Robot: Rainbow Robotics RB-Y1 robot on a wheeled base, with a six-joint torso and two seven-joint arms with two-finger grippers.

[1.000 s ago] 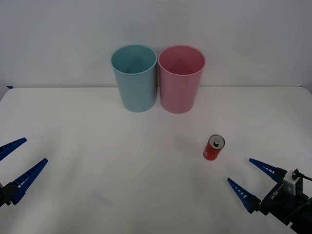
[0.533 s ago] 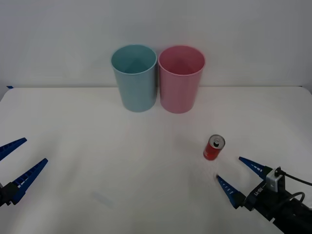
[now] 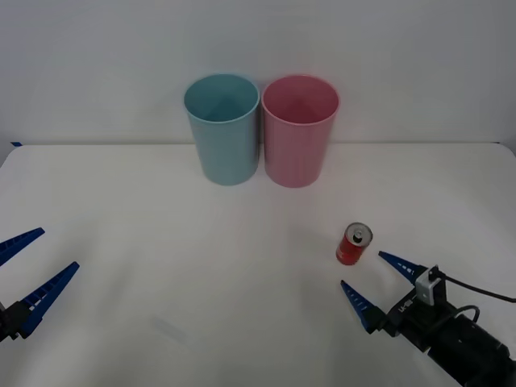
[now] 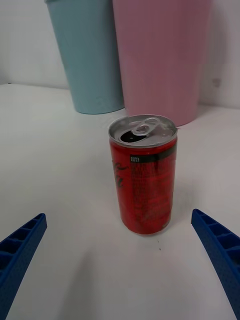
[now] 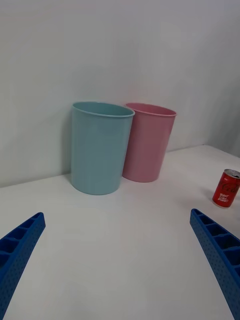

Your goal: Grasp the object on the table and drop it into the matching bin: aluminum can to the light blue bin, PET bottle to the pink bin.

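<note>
A small red aluminum can with a silver top stands upright on the white table, right of centre. My right gripper is open just in front of the can, a short gap away, its blue fingers spread wider than the can. In the right wrist view the can stands right of centre between the fingertips. The light blue bin and the pink bin stand side by side at the back. My left gripper waits open at the table's left edge.
A pale wall rises right behind the bins. From the left wrist view, the light blue bin, pink bin and can lie ahead across bare white table.
My right gripper has slid left and forward toward the can, still open. The can, the bins and the left arm have not moved.
</note>
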